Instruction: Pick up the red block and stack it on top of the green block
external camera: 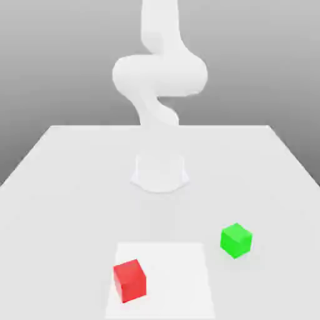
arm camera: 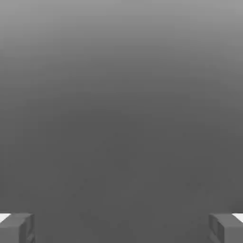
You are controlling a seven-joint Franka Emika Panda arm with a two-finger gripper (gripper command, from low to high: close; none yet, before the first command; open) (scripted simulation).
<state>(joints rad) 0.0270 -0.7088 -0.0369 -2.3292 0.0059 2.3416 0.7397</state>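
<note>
Grey haze hangs behind everything, lighter toward the top, and below it a broad pale table [external camera: 56, 187] spreads out to meet us. Rising from a round base at the middle of that table is the white arm [external camera: 159, 75], twisting up in a thick curl and running out past the top edge of the exterior view. Closer to us, a lighter square patch [external camera: 178, 275] lies flat on the table. On to the blocks: the red block [external camera: 130, 280] sits on that square, at the side toward the exterior view's left, resting flat with one corner turned our way. The green block [external camera: 236, 240] stands on the bare table just off the square, toward the exterior view's right and a touch farther back, well apart from the red one. Over to the hand view, and the gripper [arm camera: 121, 228] is spread wide, its two grey fingertips [arm camera: 16, 228] at opposite edges with nothing but plain grey backdrop between them. Nothing is held.
</note>
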